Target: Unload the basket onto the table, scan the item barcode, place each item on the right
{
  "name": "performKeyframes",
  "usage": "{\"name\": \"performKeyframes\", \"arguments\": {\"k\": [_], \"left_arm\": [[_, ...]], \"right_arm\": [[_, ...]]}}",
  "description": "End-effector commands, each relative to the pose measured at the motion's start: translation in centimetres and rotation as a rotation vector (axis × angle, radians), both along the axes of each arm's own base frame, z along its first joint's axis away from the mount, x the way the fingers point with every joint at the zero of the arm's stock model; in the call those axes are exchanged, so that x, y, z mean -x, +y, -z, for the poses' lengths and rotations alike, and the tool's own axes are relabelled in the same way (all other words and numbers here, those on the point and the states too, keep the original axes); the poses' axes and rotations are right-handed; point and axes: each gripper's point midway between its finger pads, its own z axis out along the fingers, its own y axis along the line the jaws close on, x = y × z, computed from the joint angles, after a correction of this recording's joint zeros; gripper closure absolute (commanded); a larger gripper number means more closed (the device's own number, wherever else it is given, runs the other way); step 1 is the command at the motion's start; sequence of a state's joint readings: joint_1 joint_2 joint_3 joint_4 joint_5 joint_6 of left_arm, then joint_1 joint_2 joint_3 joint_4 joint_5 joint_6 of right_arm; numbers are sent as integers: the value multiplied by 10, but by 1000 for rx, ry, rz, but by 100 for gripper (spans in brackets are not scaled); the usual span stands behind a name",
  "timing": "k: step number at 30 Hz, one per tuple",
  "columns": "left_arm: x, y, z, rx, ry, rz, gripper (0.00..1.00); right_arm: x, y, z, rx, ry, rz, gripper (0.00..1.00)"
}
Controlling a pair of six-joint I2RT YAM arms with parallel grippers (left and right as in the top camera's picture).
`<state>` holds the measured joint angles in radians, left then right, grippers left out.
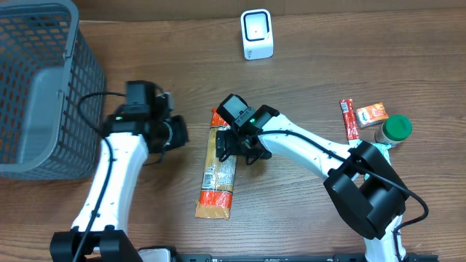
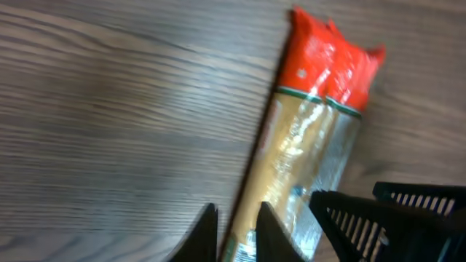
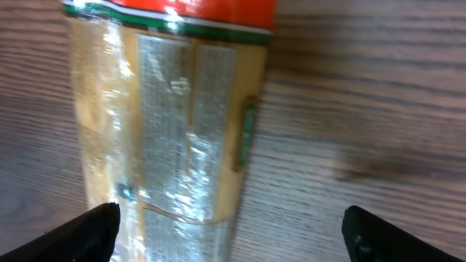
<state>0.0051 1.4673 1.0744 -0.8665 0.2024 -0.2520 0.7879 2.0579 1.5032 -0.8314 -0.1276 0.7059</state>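
Note:
The item, a long spaghetti packet (image 1: 218, 171) with orange-red ends, lies flat on the wooden table at the centre. My right gripper (image 1: 237, 143) hovers over its upper half, open, with its fingertips (image 3: 95, 233) wide apart. In the right wrist view the packet (image 3: 167, 124) lies under the left finger, and the right gripper (image 3: 237, 236) holds nothing. My left gripper (image 1: 178, 133) is shut, to the left of the packet and apart from it. In the left wrist view the left gripper (image 2: 237, 240) has its fingers nearly together, with the packet (image 2: 313, 131) beyond them. A white barcode scanner (image 1: 257, 34) stands at the back.
A grey mesh basket (image 1: 36, 87) fills the far left. At the right sit a red bar (image 1: 349, 118), a small orange packet (image 1: 371, 113) and a green-lidded jar (image 1: 395, 129). Part of the right gripper (image 2: 378, 218) shows in the left wrist view.

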Motion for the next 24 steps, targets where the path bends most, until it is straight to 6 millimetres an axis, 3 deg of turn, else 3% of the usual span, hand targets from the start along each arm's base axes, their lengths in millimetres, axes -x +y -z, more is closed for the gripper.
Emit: {"name": "performKeyframes", "arguments": {"k": [1, 3, 6, 11, 19, 24], "left_arm": [[2, -2, 6, -43, 13, 1, 96], [0, -6, 6, -38, 7, 14, 96], [2, 2, 15, -100, 36, 3, 96], [10, 6, 48, -125, 158, 5, 96], [50, -4, 112, -80, 478, 34, 96], [74, -12, 133, -57, 618, 85, 96]], "right_arm": [[-11, -20, 2, 16, 18, 52, 0], [-16, -29, 2, 21, 33, 76, 0], [-20, -36, 2, 5, 60, 100, 0], [-19, -34, 1, -18, 79, 101, 0], [-15, -37, 2, -4, 95, 100, 0], [-14, -38, 2, -1, 97, 100, 0]]}}
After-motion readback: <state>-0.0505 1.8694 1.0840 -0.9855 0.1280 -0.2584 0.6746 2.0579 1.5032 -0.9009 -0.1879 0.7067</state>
